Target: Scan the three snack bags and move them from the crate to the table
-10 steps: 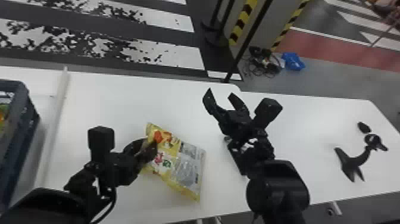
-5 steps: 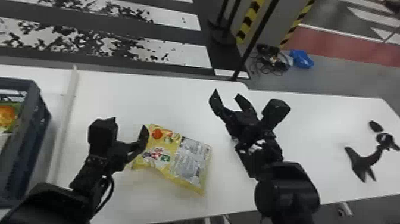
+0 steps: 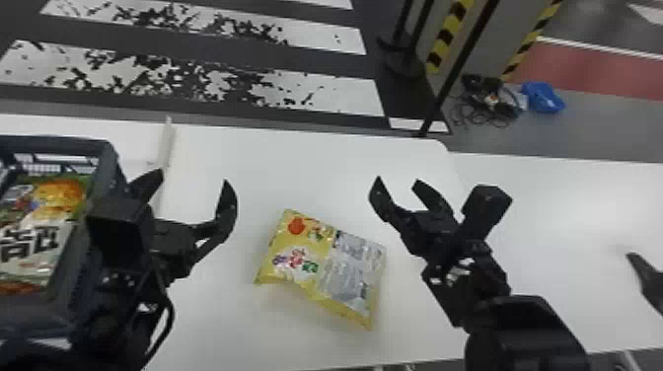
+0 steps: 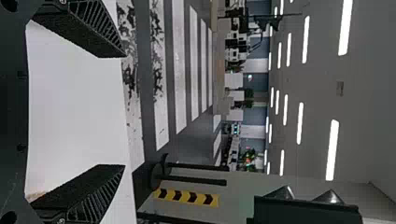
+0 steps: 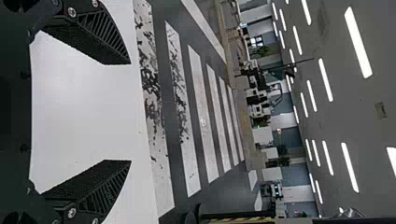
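While my left gripper and right gripper have wide jaws, the crate's rim crowds frame left and counter stretches right past the yellow bag.

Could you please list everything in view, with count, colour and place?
dark grey-blue plastic crate: one, left side
glossy printed snack bag: at least one, orange, green and white, in the crate
flat-lying foil snack bag: one, yellow and silver, on the table
smooth table: white, centre
partly seen object: one, black, head view's right edge
crumpled bag: one, blue, floor
tangled cables: several, black, beside it
strip ceiling lights: many, white, overhead
left gripper: black, near the crate
right gripper: black, right of the yellow bag
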Tool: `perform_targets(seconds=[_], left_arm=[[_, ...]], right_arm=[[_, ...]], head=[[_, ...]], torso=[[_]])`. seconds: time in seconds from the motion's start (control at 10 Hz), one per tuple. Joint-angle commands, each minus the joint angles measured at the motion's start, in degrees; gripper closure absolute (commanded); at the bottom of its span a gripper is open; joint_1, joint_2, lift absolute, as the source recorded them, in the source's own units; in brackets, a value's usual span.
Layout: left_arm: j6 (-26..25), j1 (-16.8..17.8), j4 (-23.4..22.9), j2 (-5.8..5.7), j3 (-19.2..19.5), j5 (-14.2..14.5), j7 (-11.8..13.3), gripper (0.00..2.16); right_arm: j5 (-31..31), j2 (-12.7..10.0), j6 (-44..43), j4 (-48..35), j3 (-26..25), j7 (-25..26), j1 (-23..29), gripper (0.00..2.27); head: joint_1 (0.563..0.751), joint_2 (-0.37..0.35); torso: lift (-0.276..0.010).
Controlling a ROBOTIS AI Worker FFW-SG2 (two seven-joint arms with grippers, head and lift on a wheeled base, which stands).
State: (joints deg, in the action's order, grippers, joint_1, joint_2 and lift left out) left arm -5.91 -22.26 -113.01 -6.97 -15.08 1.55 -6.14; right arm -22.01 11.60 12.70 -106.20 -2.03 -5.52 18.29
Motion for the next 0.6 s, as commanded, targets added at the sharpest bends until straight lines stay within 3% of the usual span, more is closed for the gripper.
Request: perform_targets(seconds=[0.0, 0.1, 0.3, 0.4, 0.5], left_arm=[[1.4, -4.2, -5.6, -0.68, 3.9, 0.2, 0.0, 0.03], [1.4, -6.4, -8.2, -0.85, 6.3, 1.3, 0.2, 0.03], [1.4, -9.1, -11.5, -1.56, 8.6, 2.6, 0.4, 0.03], [1.4, -9.8, -12.6, -1.82, 9.1, 2.7, 0.3, 0.03], [1.2, -10.5, -13.4, -1.91, 9.8, 2.8, 0.3, 0.03]], right_arm=[[0.9, -0.1, 6.4, -2.3, 1.0, 0.2, 1.7, 0.23], [0.9, -0.1, 11.3, -5.3, 1.5, 0.2, 3.4, 0.49], [1.0, 0.0, 23.7, -14.1, 3.5, 0.1, 6.8, 2.07], [1.0, 0.0, 30.0, -17.4, 5.0, 0.1, 7.8, 2.26], [1.1, 0.4, 36.8, -19.8, 6.9, -0.1, 8.7, 2.26]], head=[[0.695, -0.175], [0.695, -0.135], [0.695, -0.043], [0.695, -0.019], [0.695, 0.028]], torso=[[-0.062], [-0.062], [-0.062], [-0.062], [-0.062]])
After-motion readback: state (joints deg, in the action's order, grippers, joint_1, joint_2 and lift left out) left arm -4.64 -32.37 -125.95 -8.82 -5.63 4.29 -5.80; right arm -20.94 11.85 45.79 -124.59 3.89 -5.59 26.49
